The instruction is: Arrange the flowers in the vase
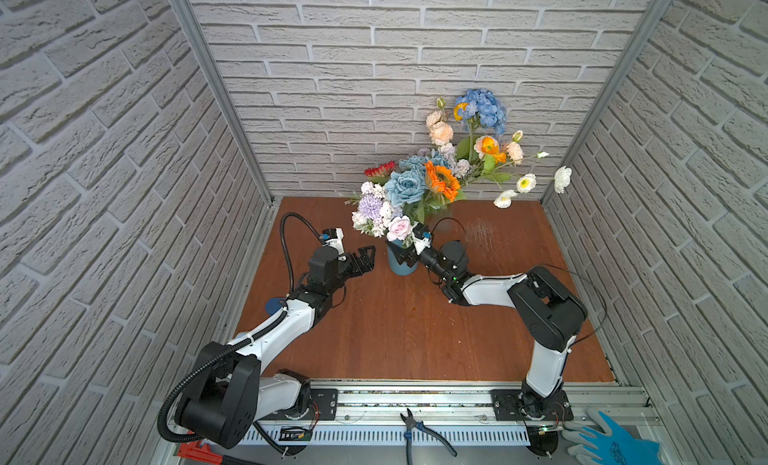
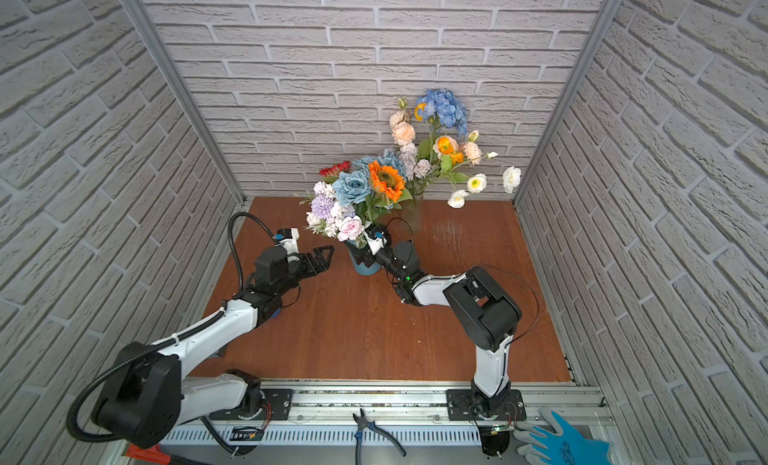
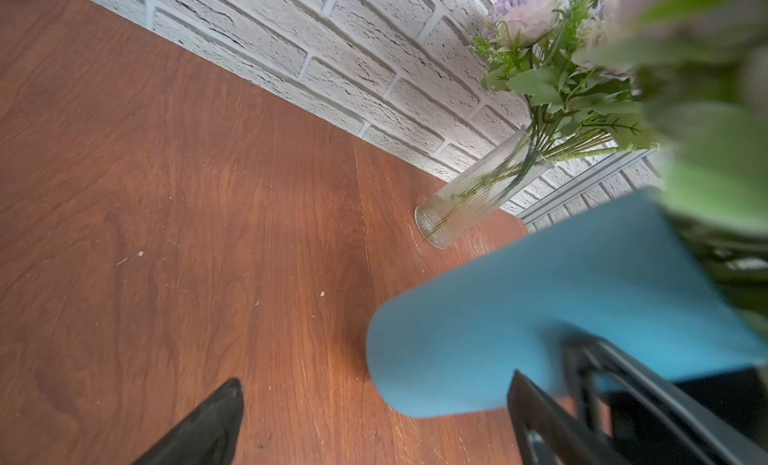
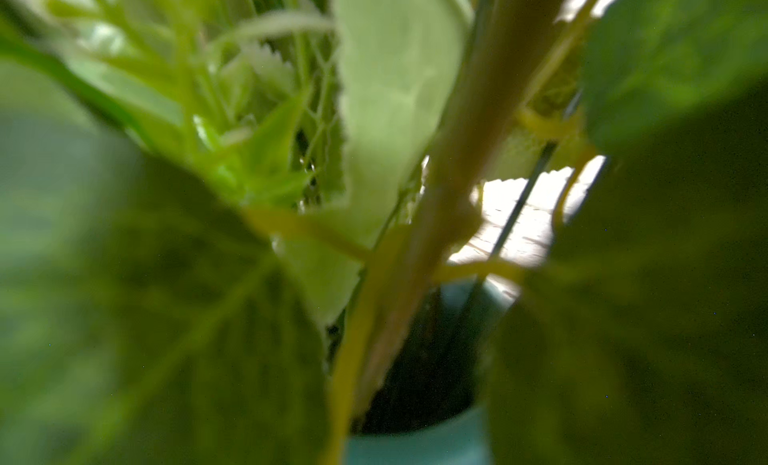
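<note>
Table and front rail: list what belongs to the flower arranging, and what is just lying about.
Job: flowers, blue vase, glass vase, left gripper, right gripper.
Lying about: pliers, blue glove, red object.

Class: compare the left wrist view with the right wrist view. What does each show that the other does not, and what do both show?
Only the left wrist view: the table, the brick wall, a glass vase of flowers, the outside of the blue vase, and the left gripper's fingers, spread apart.
Only the right wrist view: the dark mouth of that blue vase, with stems running into it, close and blurred.
Both: the blue vase and green leaves.
</note>
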### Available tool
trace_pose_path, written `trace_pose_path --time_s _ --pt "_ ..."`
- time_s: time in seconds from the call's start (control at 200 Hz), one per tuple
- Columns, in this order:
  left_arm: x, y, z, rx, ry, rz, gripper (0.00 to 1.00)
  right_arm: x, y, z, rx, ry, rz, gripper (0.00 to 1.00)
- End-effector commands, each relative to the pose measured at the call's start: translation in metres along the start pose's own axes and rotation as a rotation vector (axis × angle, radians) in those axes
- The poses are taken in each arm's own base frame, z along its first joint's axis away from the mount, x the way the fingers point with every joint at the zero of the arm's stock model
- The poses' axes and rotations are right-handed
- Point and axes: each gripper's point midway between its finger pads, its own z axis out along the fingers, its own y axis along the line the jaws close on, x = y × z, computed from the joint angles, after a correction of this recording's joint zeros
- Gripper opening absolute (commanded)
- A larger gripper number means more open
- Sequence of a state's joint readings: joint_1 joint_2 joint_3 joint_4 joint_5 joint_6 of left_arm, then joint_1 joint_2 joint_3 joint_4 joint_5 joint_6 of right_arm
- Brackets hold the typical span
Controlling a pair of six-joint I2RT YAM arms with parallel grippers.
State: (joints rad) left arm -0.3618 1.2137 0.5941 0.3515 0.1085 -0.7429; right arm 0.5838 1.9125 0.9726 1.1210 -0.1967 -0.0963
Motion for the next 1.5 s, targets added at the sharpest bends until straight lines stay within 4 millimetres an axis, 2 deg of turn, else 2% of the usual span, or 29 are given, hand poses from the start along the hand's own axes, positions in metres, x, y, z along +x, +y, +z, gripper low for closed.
trace_pose_path --time_s 0.0,0.125,0.18,0.19,0.21,0.35,0.425,0.48,0.57,0.64,0.655,0.775,0.815,0.87,0.915,1.1,1.495 --pt "-0.010 0.004 -0.009 -0.014 -0.053 0.013 0.98 -0.120 -0.004 0.000 0.008 -0.405 -0.085 0.06" --pt "-0.011 0.011 -0.016 -0.047 -0.063 0.018 0.98 -0.104 -0.004 0.013 0.000 -0.383 -0.059 0.06" --pt "-0.012 0.014 -0.020 -0.060 -0.070 0.019 0.98 -0.104 -0.005 0.013 0.005 -0.383 -0.056 0.06" --pt "-0.012 0.015 -0.020 -0.062 -0.070 0.019 0.98 -0.091 -0.004 0.017 0.004 -0.361 -0.052 0.06" --pt "-0.013 0.015 -0.021 -0.067 -0.071 0.019 0.98 -0.086 -0.004 0.018 0.005 -0.350 -0.049 0.06" --pt "-0.014 0.019 -0.027 -0.086 -0.082 0.023 0.98 -0.071 -0.003 0.017 0.007 -0.319 -0.034 0.06" --pt "-0.016 0.020 -0.029 -0.090 -0.087 0.026 0.98 -0.064 -0.003 0.015 0.009 -0.300 -0.026 0.10" --pt "-0.016 0.020 -0.030 -0.091 -0.090 0.028 0.98 -0.059 -0.002 0.012 0.012 -0.286 -0.018 0.17" --pt "-0.017 0.020 -0.031 -0.093 -0.093 0.029 0.98 -0.055 -0.002 0.006 0.018 -0.269 -0.008 0.37" --pt "-0.018 0.020 -0.031 -0.096 -0.095 0.030 0.98 -0.046 0.000 0.004 0.018 -0.249 0.003 0.45" --pt "-0.018 0.020 -0.031 -0.094 -0.095 0.029 0.98 -0.059 -0.001 0.000 0.019 -0.271 0.000 0.47" --pt "-0.018 0.019 -0.031 -0.091 -0.097 0.028 0.98 -0.062 -0.002 -0.007 0.028 -0.271 0.013 0.59" --pt "-0.019 0.019 -0.031 -0.091 -0.099 0.028 0.98 -0.063 -0.002 -0.008 0.032 -0.270 0.019 0.68" --pt "-0.019 0.019 -0.032 -0.090 -0.098 0.028 0.98 -0.063 -0.002 -0.010 0.033 -0.268 0.026 0.90" --pt "-0.020 0.018 -0.032 -0.090 -0.100 0.030 0.98 -0.063 -0.003 -0.012 0.037 -0.266 0.034 0.95" --pt "-0.025 0.019 -0.039 -0.110 -0.115 0.049 0.98 -0.050 -0.004 -0.026 0.051 -0.225 0.060 0.97" --pt "-0.031 0.026 -0.044 -0.151 -0.133 0.058 0.98 0.012 0.006 -0.087 0.064 -0.039 0.128 0.98"
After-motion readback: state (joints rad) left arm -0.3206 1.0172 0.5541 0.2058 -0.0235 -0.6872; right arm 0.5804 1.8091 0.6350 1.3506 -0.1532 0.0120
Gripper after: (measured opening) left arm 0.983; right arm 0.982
